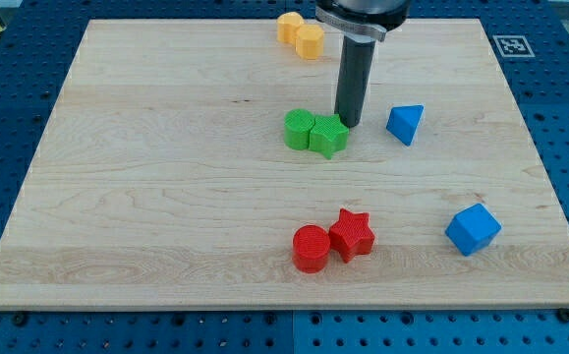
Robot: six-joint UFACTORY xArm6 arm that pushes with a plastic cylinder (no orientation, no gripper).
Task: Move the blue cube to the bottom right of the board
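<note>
Success looks to hinge on swinging the tip point(348, 125), a bare rod holding nothing beside the green star point(329, 137), behind the blue cube point(473, 229), down-right of it already near the bench's point(146, 197) bottom-right corner.

Four clusters of blocks spread over the board point(166, 177), my tip point(350, 125) near the middle.

The green cylinder point(300, 129) and green star point(329, 136) touch at the centre, with my tip just at the star's upper right edge and the blue pyramid point(405, 124) apart to its right. Two yellow blocks point(300, 34) touch at the top edge. The red cylinder point(312, 248) and red star point(351, 235) touch below centre; the blue cube point(473, 229) lies well to their right.
</note>
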